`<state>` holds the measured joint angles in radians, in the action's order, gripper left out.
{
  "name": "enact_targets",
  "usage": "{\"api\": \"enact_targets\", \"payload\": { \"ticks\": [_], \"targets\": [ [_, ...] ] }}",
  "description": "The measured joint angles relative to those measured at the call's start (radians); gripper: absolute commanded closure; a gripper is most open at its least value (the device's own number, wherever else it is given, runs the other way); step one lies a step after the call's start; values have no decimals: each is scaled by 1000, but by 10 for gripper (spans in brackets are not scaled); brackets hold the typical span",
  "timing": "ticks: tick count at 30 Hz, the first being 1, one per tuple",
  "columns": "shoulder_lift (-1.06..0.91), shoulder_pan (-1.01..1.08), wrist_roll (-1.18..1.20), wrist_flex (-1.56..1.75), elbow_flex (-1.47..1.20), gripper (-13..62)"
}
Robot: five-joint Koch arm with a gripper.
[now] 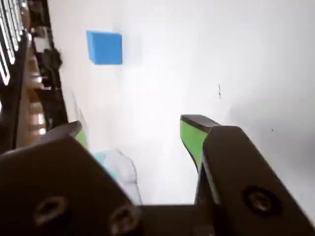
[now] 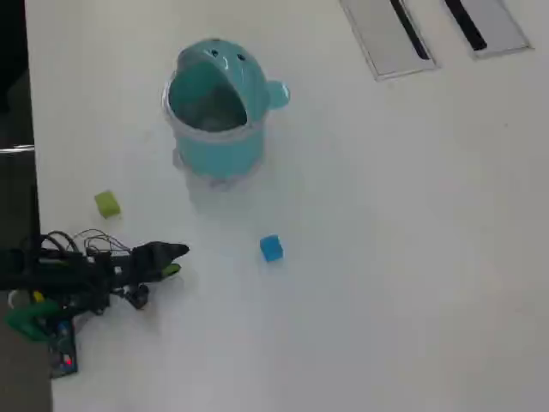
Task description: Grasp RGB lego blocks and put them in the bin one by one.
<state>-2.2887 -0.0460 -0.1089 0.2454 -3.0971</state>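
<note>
The teal bin (image 2: 225,142) stands upright at the upper left of the overhead view, its mouth facing the camera. A bright blue block (image 2: 271,248) lies on the white table below and right of it; the wrist view has this blue block (image 1: 104,47) at the upper left, well ahead of the jaws. A yellow-green block (image 2: 107,203) lies left of the bin, just above the arm. My gripper (image 2: 177,259) points right, toward the blue block and a good way short of it. In the wrist view the gripper (image 1: 135,129) is open, with only bare table between its green-padded fingers (image 1: 192,137).
Two grey slotted panels (image 2: 386,39) are set into the table at the top right. The table's left edge (image 2: 31,172) runs beside the arm's base and wiring (image 2: 60,275). A pale, teal-edged blurred shape (image 1: 118,169) shows beside the left jaw.
</note>
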Motion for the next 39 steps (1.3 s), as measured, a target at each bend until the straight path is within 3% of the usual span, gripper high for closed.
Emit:
{"api": "enact_targets", "payload": {
  "ticks": [22, 27, 39],
  "targets": [
    [0, 15, -57, 0, 0, 149],
    [0, 23, -196, 0, 0, 148],
    [0, 155, -781, 48, 0, 148]
  ]
}}
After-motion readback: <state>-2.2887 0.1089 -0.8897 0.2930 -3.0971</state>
